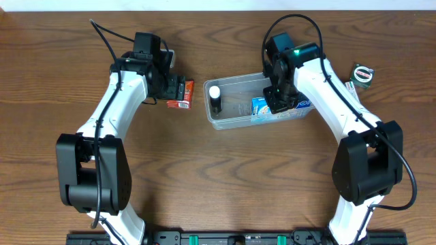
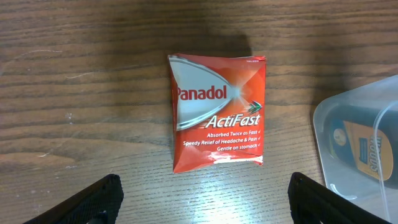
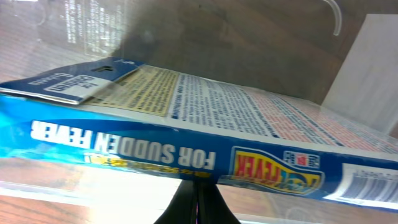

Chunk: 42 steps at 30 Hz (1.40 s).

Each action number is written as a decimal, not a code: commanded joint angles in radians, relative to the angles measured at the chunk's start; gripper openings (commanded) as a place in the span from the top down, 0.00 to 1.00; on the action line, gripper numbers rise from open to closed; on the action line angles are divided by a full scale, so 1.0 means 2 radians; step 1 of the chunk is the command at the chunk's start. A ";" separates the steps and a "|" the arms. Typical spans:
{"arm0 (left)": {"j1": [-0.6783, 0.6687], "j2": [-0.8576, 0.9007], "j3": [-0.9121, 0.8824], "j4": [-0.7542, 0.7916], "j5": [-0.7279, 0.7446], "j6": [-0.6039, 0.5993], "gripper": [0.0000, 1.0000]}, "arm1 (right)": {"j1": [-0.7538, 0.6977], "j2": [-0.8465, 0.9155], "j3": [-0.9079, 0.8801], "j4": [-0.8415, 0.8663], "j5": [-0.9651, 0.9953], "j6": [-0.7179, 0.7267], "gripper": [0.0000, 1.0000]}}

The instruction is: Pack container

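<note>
Wide-open, empty left hand (image 2: 208,202) hangs over the Panadol ActiFast sachet (image 2: 217,112), probably for pickup; right hand (image 3: 198,202), shut on nothing, noses the fever-medicine box (image 3: 186,149) inside the container (image 1: 228,122).

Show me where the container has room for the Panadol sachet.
Free: the container floor between the dark bottle at its left end and the blue fever box. Crowded: its right end, where the box and the right gripper sit. Bare table also lies in front of it.

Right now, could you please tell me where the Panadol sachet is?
Overhead, the sachet lies on the table just left of the container, beneath the open left claw.
</note>
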 commanded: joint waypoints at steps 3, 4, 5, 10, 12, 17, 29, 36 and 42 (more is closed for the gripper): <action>0.001 0.007 -0.003 -0.003 0.003 0.008 0.14 | 0.005 0.001 0.009 0.008 0.001 0.015 0.99; 0.001 0.007 -0.003 -0.004 0.003 0.008 0.14 | 0.005 0.001 0.009 0.013 0.005 0.015 0.99; 0.001 0.007 -0.003 -0.005 0.003 0.008 0.14 | 0.005 0.001 0.009 0.018 0.010 0.015 0.99; 0.001 0.007 -0.003 -0.007 0.003 0.008 0.14 | 0.005 0.001 0.009 0.055 0.039 0.012 0.99; 0.001 0.007 -0.003 -0.007 0.003 0.008 0.14 | 0.005 0.001 0.009 0.057 0.039 0.012 0.99; 0.001 0.007 -0.003 -0.005 0.003 0.008 0.14 | 0.005 0.001 0.010 0.063 0.039 0.012 0.99; 0.001 0.021 -0.003 -0.001 0.003 0.005 0.14 | -0.040 0.000 0.010 0.119 0.036 0.013 0.43; 0.001 0.034 -0.003 0.005 0.003 0.003 0.14 | -0.095 -0.044 0.010 0.130 0.035 0.003 0.38; 0.001 0.039 -0.003 0.019 0.009 0.003 0.13 | -0.145 -0.098 0.010 0.125 0.035 0.001 0.34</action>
